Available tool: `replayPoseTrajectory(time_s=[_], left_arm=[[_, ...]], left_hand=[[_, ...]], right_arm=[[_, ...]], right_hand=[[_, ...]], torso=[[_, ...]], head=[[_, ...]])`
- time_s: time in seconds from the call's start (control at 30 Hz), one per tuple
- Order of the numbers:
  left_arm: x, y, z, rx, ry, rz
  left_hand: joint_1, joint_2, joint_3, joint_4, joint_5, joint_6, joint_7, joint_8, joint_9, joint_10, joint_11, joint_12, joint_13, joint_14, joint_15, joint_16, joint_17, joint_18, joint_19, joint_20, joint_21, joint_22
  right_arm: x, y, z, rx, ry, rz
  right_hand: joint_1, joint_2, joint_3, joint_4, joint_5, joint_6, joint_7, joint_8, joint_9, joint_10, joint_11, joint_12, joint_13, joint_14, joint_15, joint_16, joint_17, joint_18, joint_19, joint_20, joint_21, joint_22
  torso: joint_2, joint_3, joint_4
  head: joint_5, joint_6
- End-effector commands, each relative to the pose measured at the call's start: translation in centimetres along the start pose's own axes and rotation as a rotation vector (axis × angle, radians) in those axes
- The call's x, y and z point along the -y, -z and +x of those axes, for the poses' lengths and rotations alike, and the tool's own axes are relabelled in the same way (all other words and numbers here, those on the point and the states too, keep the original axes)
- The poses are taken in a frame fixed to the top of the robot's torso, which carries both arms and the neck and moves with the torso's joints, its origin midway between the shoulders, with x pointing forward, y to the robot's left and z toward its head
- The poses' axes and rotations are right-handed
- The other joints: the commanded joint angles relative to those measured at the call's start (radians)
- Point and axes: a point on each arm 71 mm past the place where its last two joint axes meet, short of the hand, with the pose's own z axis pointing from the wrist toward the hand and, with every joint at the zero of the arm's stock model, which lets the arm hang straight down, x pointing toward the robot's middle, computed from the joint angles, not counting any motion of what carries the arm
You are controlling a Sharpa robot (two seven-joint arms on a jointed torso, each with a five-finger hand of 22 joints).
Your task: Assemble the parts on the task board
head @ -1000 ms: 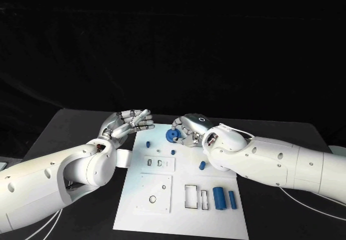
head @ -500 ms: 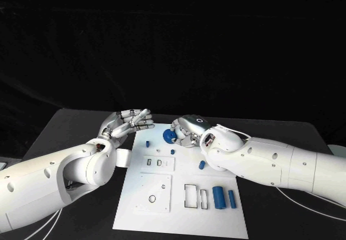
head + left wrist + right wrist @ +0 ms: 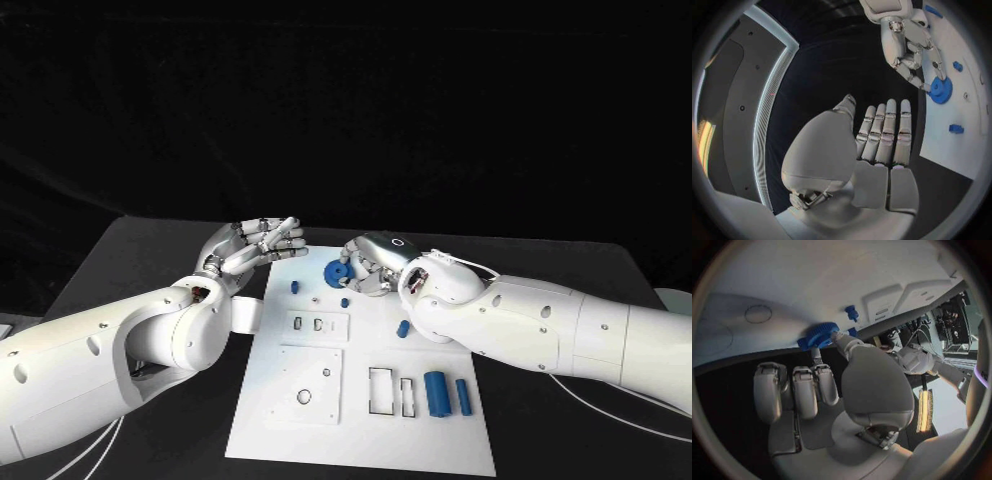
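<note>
The white task board (image 3: pixel 361 420) lies in the middle of the black table. At its far edge my right hand (image 3: pixel 375 262) pinches a blue gear (image 3: pixel 336 270) between thumb and a finger, low over the board. The right wrist view shows the thumb on the gear (image 3: pixel 820 335), beside a small blue peg (image 3: pixel 852 313). In the left wrist view the gear (image 3: pixel 940 91) sits under the right hand's fingers (image 3: pixel 911 50). My left hand (image 3: pixel 257 243) hovers left of the gear, fingers straight and together, holding nothing; it is also seen as the left hand (image 3: pixel 879 145).
Two blue cylinders (image 3: pixel 437 394) (image 3: pixel 463 397) lie at the board's near right, next to rectangular slots (image 3: pixel 384 392). A small blue piece (image 3: pixel 405 329) and short pegs (image 3: pixel 296 287) (image 3: pixel 346 302) stand on the board. A white part of my left wrist is by the board's left edge.
My right hand and the gear have edged slightly left over the board's far edge. The left hand has barely moved.
</note>
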Motion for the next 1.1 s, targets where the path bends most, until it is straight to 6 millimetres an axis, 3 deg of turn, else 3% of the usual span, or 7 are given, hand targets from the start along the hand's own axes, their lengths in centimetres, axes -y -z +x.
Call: replayPoseTrajectory(time_s=[0.03, 0.63, 0.87, 1.1], left_arm=[[0.1, 0.0, 0.2, -0.017, 0.010, 0.006], [0.1, 0.0, 0.2, -0.017, 0.010, 0.004], [0.1, 0.0, 0.1, -0.015, 0.009, 0.004], [0.1, 0.0, -0.3, -0.006, 0.004, 0.004]], left_hand=[[0.001, -0.005, 0.004, 0.001, 0.000, -0.001, 0.020, -0.004, -0.002, 0.005, 0.002, -0.003, -0.001, 0.002, 0.007, -0.005, 0.001, 0.014, 0.007, 0.003, -0.006, -0.001], [0.000, -0.005, 0.004, 0.001, 0.000, -0.001, 0.021, -0.004, -0.002, 0.005, 0.003, -0.005, -0.001, 0.002, 0.007, -0.006, 0.002, 0.014, 0.007, 0.003, -0.007, -0.002], [0.000, -0.005, 0.004, 0.001, 0.000, -0.001, 0.021, -0.004, -0.002, 0.005, 0.003, -0.005, -0.001, 0.002, 0.007, -0.006, 0.002, 0.014, 0.007, 0.003, -0.007, -0.002], [0.000, -0.005, 0.004, 0.001, 0.000, -0.001, 0.021, -0.004, -0.002, 0.005, 0.003, -0.005, -0.001, 0.002, 0.007, -0.006, 0.002, 0.014, 0.007, 0.003, -0.007, -0.002]], right_arm=[[0.1, 0.0, 0.3, -0.036, -0.006, -0.001], [0.6, 0.1, 0.6, -0.084, -0.009, 0.026], [1.1, 1.0, -0.2, -0.025, -0.032, 0.022], [2.7, 3.0, -2.9, 0.058, -0.164, 0.033]], right_hand=[[-0.032, 0.002, -0.015, 0.023, -0.008, -0.015, 0.003, -0.014, -0.003, -0.007, 0.010, -0.010, 0.101, 0.085, 0.008, 0.001, 0.185, -0.003, -0.001, 0.008, -0.004, 0.121], [-0.078, 0.022, -0.048, 0.075, 0.024, -0.017, 0.005, -0.031, -0.002, -0.009, 0.013, -0.011, 0.101, 0.085, 0.012, 0.001, 0.188, -0.003, -0.002, 0.012, -0.007, 0.121], [-0.061, 0.036, -0.039, 0.072, 0.046, -0.008, 0.003, -0.033, 0.000, -0.002, 0.011, -0.005, 0.108, 0.087, 0.010, 0.003, 0.193, -0.005, 0.004, 0.011, -0.001, 0.129], [-0.021, 0.039, -0.021, 0.045, 0.040, -0.008, 0.005, -0.042, 0.001, -0.005, 0.012, -0.008, 0.105, 0.086, 0.010, 0.002, 0.189, -0.006, 0.009, 0.011, 0.002, 0.135]], torso=[[0.000, 0.0003, -0.0009], [0.001, 0.0016, -0.0004], [-0.001, 0.0018, 0.0005], [-0.006, 0.0045, -0.0099]], head=[[-0.001, 0.001], [-0.001, 0.001], [-0.002, 0.003], [-0.001, 0.013]])
